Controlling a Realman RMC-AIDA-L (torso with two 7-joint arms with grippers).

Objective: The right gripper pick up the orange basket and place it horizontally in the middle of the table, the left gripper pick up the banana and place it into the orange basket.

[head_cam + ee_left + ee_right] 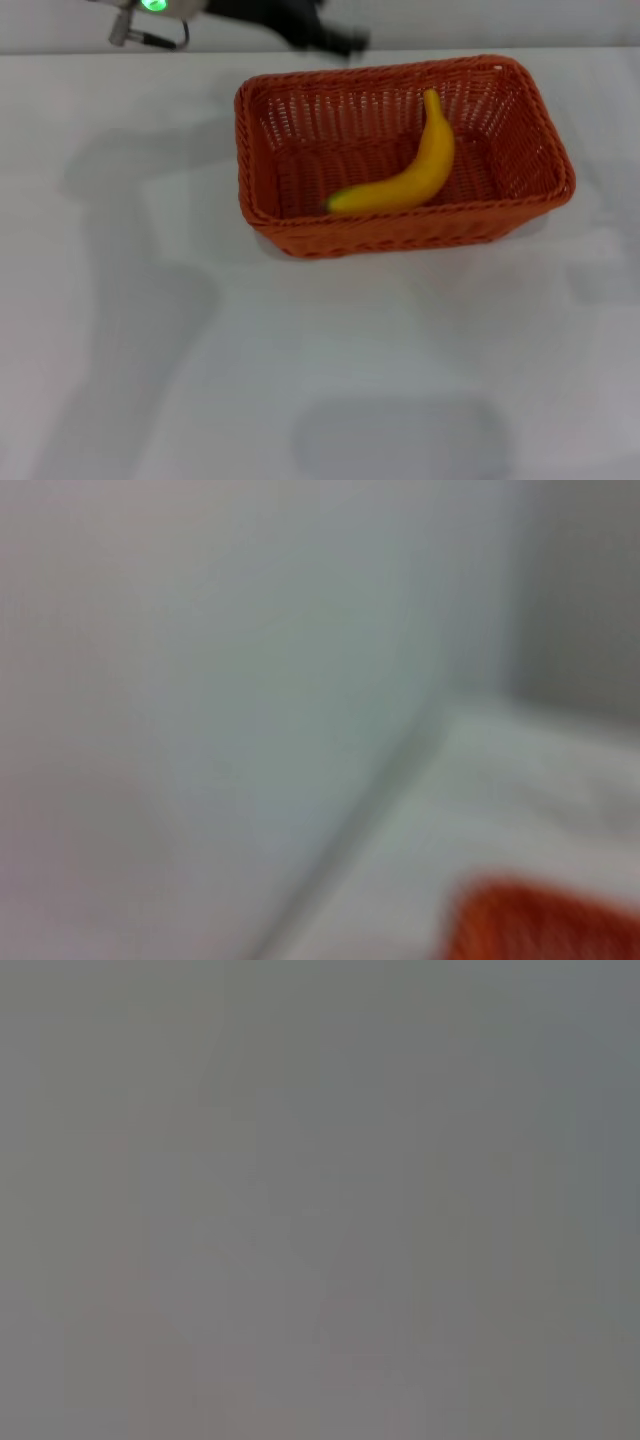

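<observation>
Head view: banana (407,172) lies inside basket (400,152) on table (150,330). Left gripper (325,35) sits beyond the basket; finger state unclear.

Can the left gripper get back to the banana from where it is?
Probably yes. The banana lies uncovered in the orange basket, open from above. The left gripper sits at the far table edge, just beyond the basket, nothing between. Its finger state is unclear.

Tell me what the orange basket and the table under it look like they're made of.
The orange basket looks like woven wicker or a plastic imitation: openwork sides, braided rim; which one is unclear. The table seems a smooth white laminate or painted board, with a matte, featureless surface.
</observation>
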